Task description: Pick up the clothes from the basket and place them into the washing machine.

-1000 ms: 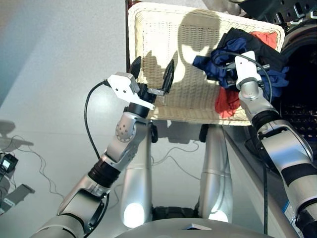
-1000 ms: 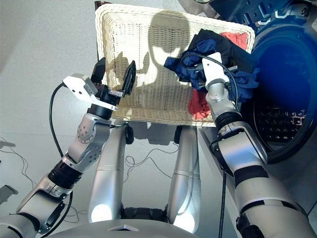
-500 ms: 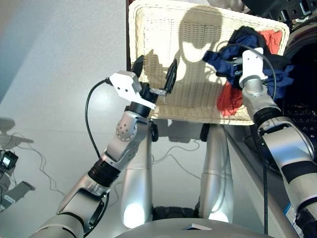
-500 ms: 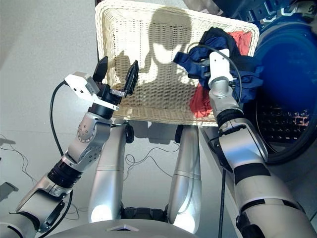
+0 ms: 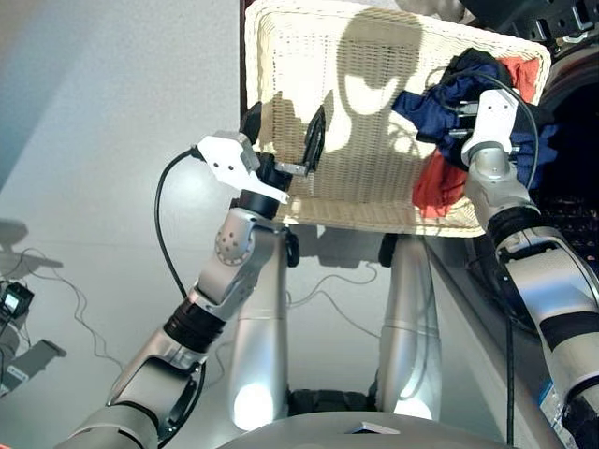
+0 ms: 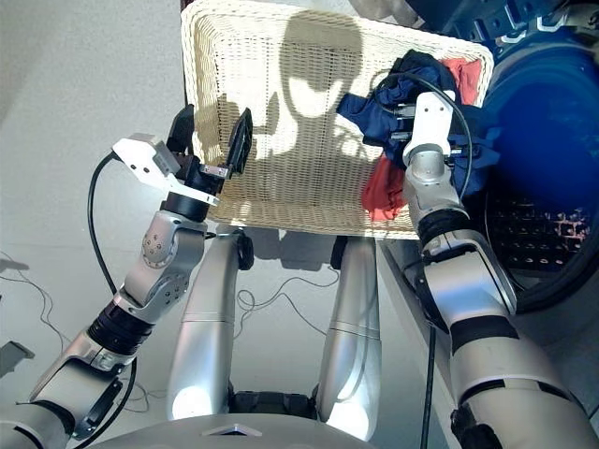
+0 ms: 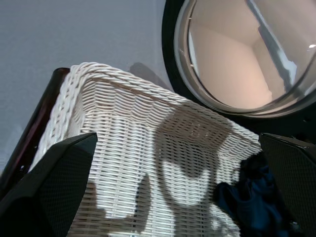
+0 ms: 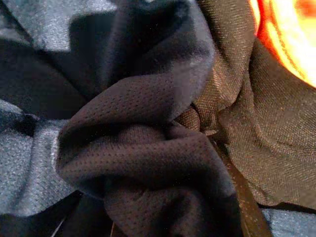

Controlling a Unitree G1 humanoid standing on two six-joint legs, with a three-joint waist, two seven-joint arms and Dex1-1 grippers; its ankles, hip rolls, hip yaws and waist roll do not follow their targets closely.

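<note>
Three garments lie bunched at the right end of one cream wicker basket [image 5: 328, 112]: a navy one [image 5: 440, 98], a black one [image 5: 473, 64], a coral-red one [image 5: 438, 182], crumpled and overlapping. Left pincer [image 5: 285, 140] hangs spread apart over bare weave. Right pincer [image 5: 463, 117] is buried in the cloth; its fingers' state cannot be told.

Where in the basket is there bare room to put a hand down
The basket is bare weave over its left and middle, between the left rim and the clothes. The left gripper hovers there. The right end is crowded: clothes piled under the right gripper.
</note>
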